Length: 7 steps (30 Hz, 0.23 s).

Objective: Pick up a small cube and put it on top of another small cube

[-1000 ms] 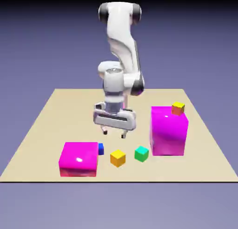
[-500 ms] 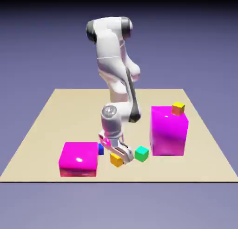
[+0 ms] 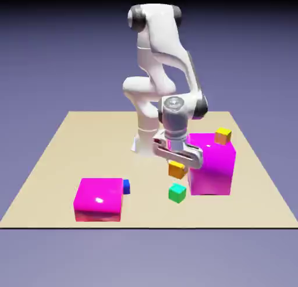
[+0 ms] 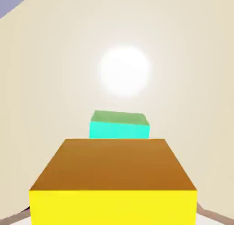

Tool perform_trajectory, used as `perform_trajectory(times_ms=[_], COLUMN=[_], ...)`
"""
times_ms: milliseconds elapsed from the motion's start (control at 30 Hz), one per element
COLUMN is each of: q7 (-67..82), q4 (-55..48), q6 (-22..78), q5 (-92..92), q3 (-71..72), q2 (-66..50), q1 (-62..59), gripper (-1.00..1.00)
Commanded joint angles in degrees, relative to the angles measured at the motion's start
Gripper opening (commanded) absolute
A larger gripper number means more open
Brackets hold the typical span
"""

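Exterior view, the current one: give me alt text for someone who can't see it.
A white robot arm's gripper holds a small orange cube above a tabletop, near a small green cube. A tall magenta block bearing another small orange cube stands right; a low magenta block and small blue cube sit left.

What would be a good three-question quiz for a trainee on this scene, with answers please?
1. Which small cube is in the robot's two-finger gripper?
2. True or false: the small blue cube sits on top of the tall magenta block.
3. Fill in the blank: in the exterior view, the small teal-green cube is on the ____.

Key:
1. The orange-yellow one.
2. False; it is beside the low magenta block, and another small orange-yellow cube is on the tall one.
3. Table.
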<state>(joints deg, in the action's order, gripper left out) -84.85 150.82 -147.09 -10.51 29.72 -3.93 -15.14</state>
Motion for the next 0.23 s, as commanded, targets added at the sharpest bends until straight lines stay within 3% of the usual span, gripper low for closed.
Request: perform_trajectory(times_ms=[0,67,100,200], q7=[-0.90,-2.53,-2.53,-0.83], q4=[0.23,0.66,0.66,0.21], q6=[-2.13,-6.31,-6.32,-1.98], q5=[1.28,3.63,3.64,1.19], q3=[-0.72,-2.07,-2.07,-0.67], q2=[-2.08,-6.08,-6.08,-1.93], q1=[0.24,1.54,1.54,0.19], gripper=[-1.00,-1.00,1.00,1.00])
